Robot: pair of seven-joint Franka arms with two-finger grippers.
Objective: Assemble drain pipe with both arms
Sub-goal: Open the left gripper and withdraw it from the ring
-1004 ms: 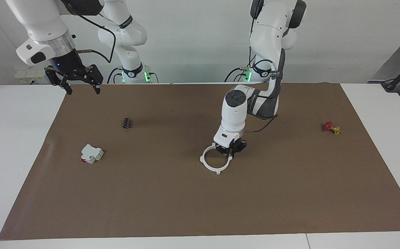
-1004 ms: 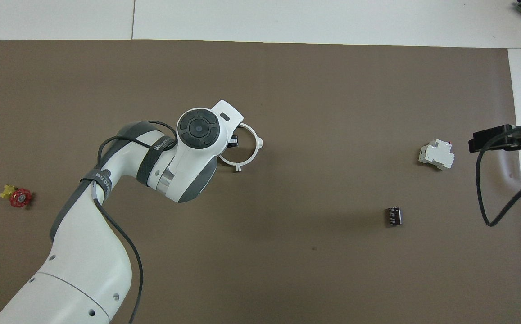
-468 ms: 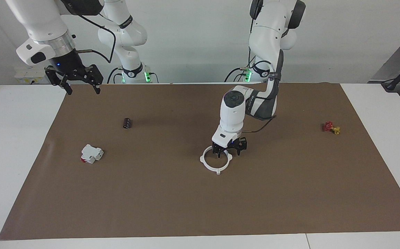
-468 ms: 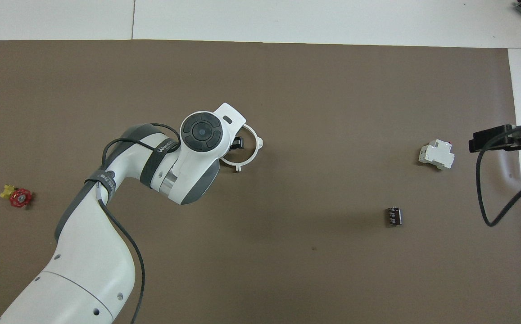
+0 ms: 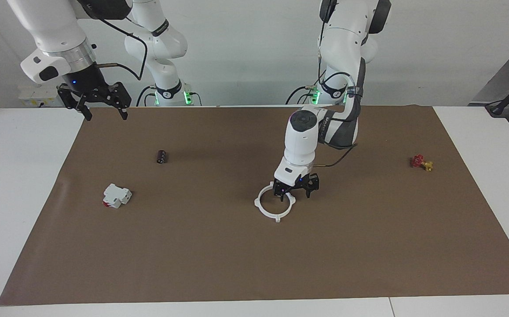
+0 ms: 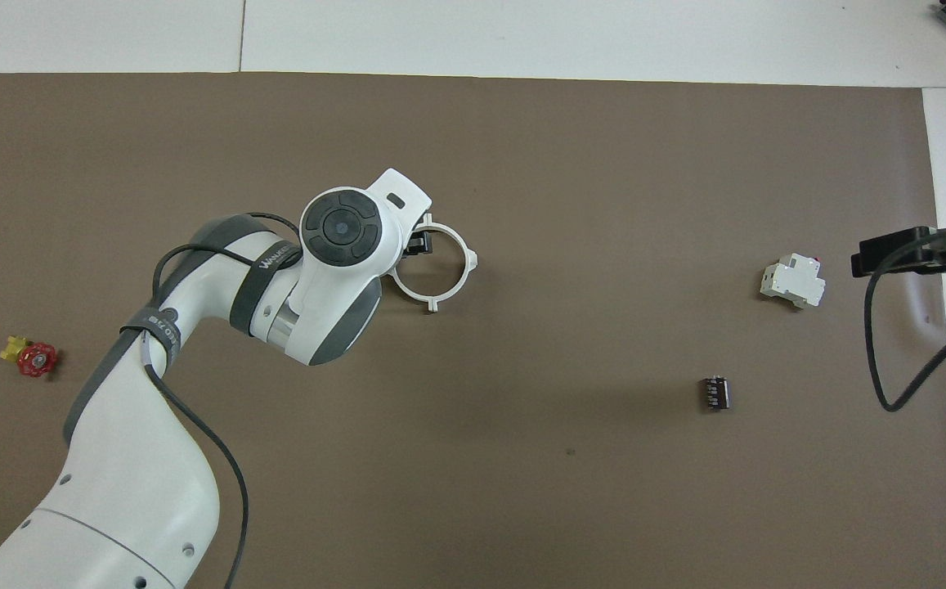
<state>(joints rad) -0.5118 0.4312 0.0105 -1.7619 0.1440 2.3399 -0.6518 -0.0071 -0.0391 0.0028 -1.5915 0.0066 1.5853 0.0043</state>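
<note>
The drain pipe [image 5: 261, 208] lies flat on the brown mat as one joined white ring [image 6: 460, 282] with small outer tabs. My left gripper [image 5: 295, 193] hangs open just above the part of the ring's rim that is nearest the left arm's end, holding nothing. In the overhead view the left wrist covers most of that gripper, and only one black finger [image 6: 417, 243] shows at the rim. My right gripper [image 5: 102, 105] waits open and raised over the middle of the mat's edge at the right arm's end of the table. The overhead view shows just its dark edge [image 6: 914, 252].
A white boxy block with a red end [image 5: 116, 196] [image 6: 793, 281] and a small dark cylinder [image 5: 162, 156] [image 6: 715, 393] lie toward the right arm's end. A red and yellow valve [image 5: 420, 162] [image 6: 31, 357] lies toward the left arm's end. The brown mat [image 5: 192, 255] covers the white table.
My left gripper has opened, let go of the ring and risen a little. The ring stays put. The right arm has not moved.
</note>
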